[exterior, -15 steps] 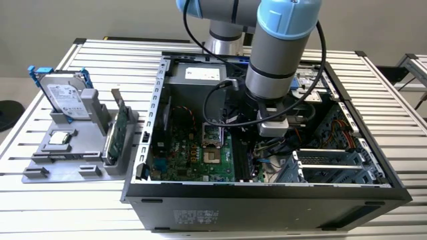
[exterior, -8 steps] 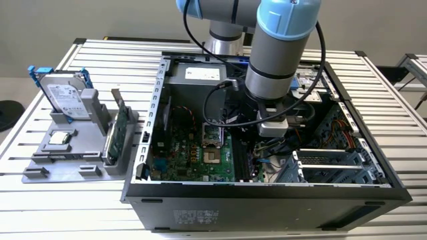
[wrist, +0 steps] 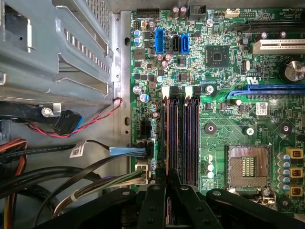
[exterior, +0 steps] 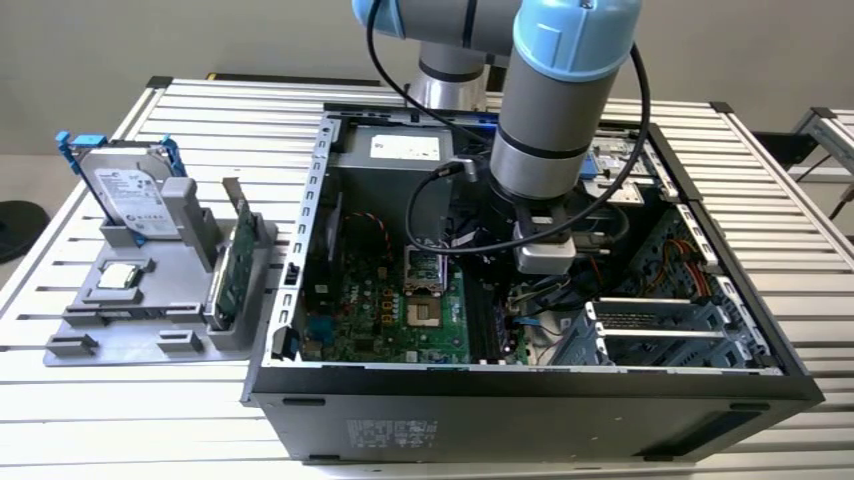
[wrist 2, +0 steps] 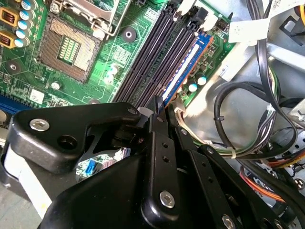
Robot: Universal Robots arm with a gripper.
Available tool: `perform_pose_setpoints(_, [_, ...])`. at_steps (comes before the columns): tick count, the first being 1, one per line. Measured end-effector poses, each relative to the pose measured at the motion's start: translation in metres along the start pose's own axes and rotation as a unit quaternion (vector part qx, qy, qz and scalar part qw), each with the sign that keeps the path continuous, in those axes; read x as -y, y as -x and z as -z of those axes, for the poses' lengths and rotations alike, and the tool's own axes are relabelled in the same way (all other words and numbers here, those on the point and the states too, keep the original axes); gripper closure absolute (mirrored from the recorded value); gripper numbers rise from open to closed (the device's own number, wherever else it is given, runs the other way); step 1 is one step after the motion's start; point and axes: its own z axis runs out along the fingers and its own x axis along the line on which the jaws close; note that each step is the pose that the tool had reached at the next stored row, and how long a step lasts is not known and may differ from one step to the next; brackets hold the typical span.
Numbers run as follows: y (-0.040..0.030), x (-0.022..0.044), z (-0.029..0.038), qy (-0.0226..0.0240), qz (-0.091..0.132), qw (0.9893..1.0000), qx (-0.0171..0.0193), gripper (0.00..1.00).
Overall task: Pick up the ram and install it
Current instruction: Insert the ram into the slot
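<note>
Sitting in case [exterior: 747, 385]: ram [wrist: 167, 143], upright.

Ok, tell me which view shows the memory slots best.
The first wrist view: the memory slots lie square-on, nearly whole, ahead of the gripper. The second wrist view shows them slanted; the exterior view, beside the arm.

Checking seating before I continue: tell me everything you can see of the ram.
The ram shows edge-on in the second wrist view: a thin, long strip, bluish with glare, lying along the outer edge of the memory slots, on the cables' side. The pincer grips its middle. Whether it is fully seated cannot be told.
</note>
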Motion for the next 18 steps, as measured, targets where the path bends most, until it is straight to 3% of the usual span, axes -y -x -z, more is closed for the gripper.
perform_pose_setpoints(18, [0.0000, 0.0002, -0.0001, 0.0000, 0.000, 1.0000, 0.0000, 1.00])
